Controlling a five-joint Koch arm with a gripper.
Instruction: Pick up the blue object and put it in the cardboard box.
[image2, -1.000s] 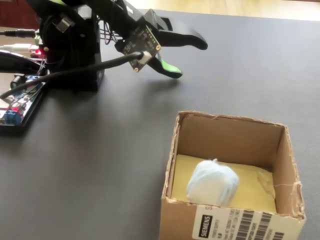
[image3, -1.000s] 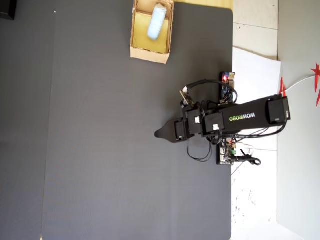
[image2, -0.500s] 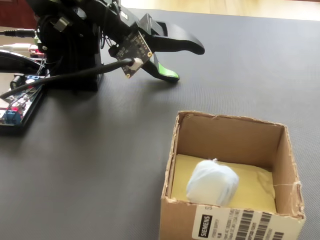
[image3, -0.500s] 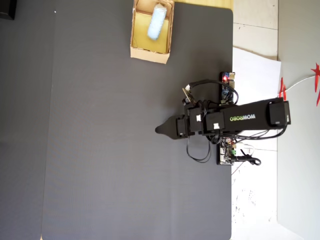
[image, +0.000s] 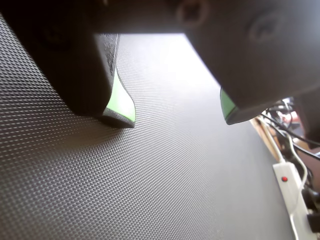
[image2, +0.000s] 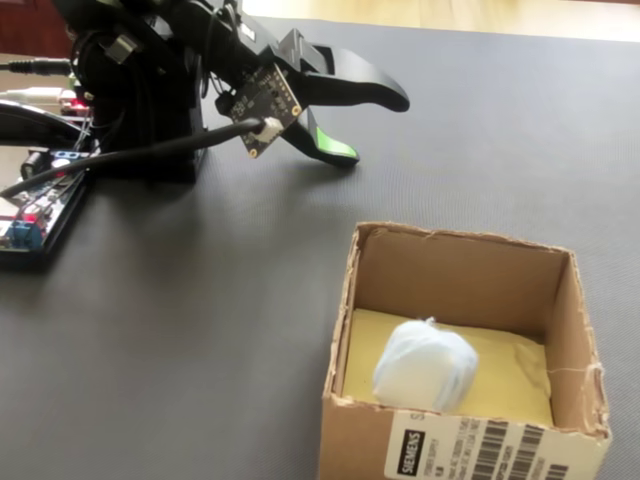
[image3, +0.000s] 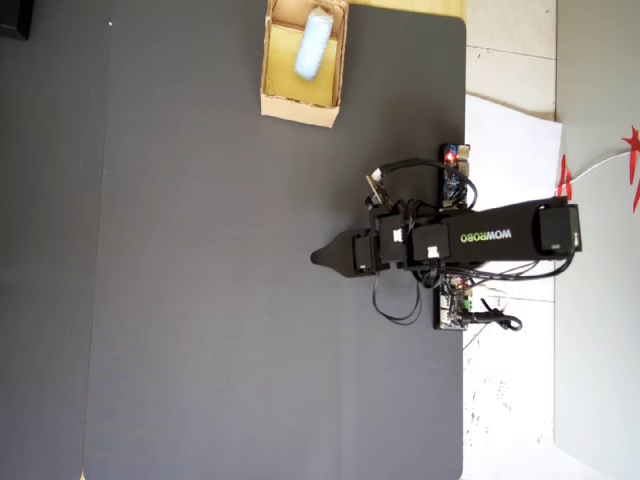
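The pale blue object (image2: 425, 366) lies on the yellowish floor inside the cardboard box (image2: 455, 270), at the lower right of the fixed view. Seen from overhead, the blue object (image3: 313, 44) rests in the box (image3: 273, 60) at the top edge of the dark mat. My gripper (image2: 372, 125) hangs just above the mat, far from the box and close to the arm's base. In the wrist view the gripper (image: 177, 112) is open, with only bare mat between its green-lined fingers (image: 121, 100).
A black mat (image3: 200, 300) covers the table. The arm's base (image2: 140, 90), cables and circuit boards (image2: 30, 215) stand at the left of the fixed view. White paper (image3: 505, 150) and a power strip (image: 292, 192) lie beyond the mat's edge.
The gripper has swung a little sideways toward the box's side and drawn back slightly toward the base. The blue object and the box have stayed still.
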